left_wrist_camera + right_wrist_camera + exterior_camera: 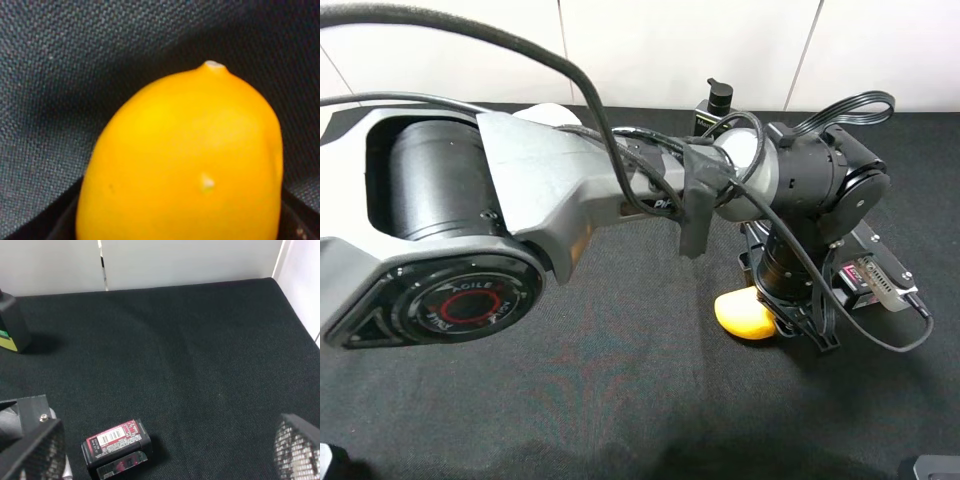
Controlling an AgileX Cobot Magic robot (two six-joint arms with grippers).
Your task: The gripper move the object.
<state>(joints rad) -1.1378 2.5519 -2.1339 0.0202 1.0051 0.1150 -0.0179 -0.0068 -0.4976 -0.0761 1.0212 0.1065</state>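
The left gripper (782, 322) is clamped on the object (744, 316), right of the tabletop's (620, 400) centre. A small black box (867, 281) lies just beside it, toward the right edge, and a pump bottle (714, 106) stands at the back edge. Open cloth runs to the front edge. The right gripper (165, 460) has its fingers apart.

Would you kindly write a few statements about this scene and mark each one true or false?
1. The left gripper is closed on the yellow fruit. True.
2. The right gripper holds the black box. False: it is open and empty, and the box lies on the cloth.
3. The pump bottle stands upright at the back of the table. True.
4. The table is covered in white. False: the cloth is black.
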